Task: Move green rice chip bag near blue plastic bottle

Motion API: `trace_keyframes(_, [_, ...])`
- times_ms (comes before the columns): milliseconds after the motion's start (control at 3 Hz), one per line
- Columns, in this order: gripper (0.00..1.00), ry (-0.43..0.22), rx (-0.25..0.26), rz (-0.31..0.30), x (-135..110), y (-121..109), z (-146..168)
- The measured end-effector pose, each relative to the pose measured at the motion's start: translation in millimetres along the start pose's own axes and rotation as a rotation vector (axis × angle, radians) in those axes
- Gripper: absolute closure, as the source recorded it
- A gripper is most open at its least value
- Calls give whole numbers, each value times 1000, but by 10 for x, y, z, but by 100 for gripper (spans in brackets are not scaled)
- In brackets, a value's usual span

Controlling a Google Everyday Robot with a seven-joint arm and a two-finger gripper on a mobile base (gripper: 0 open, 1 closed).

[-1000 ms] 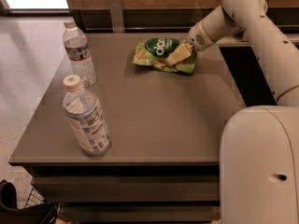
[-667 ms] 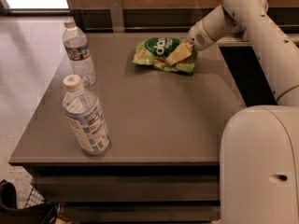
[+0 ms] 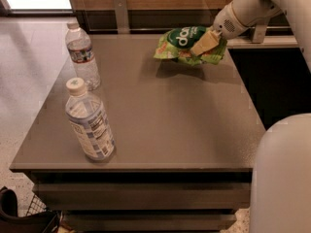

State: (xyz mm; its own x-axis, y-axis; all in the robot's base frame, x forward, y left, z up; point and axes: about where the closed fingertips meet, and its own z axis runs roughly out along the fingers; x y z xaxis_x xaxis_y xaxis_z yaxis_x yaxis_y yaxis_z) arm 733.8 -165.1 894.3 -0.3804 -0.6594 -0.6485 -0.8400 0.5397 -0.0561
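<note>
The green rice chip bag (image 3: 181, 40) hangs a little above the far right part of the grey table (image 3: 184, 120), with its shadow on the tabletop below it. My gripper (image 3: 203, 43) comes in from the upper right and is shut on the bag's right side, its pale fingers (image 3: 206, 40) pinching the crinkled foil. The blue plastic bottle (image 3: 90, 123), with a white cap and a large white label, stands upright near the table's front left corner, far from the bag.
A slimmer clear water bottle (image 3: 82, 56) stands upright at the table's left edge, behind the blue bottle. A wooden wall and a metal rail (image 3: 121, 13) run behind the table. My white robot body (image 3: 284, 178) fills the lower right. A dark basket (image 3: 24, 217) sits at lower left.
The bag lay on the table under the gripper. Now the gripper has raised it off the surface, and a shadow shows beneath it. The bottles have not moved.
</note>
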Motion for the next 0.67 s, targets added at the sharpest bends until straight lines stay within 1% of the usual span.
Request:
trace_keyframes(333, [100, -19, 32, -14, 92, 61, -510])
trace_keyframes(667, [100, -45, 7, -37, 152, 178, -761])
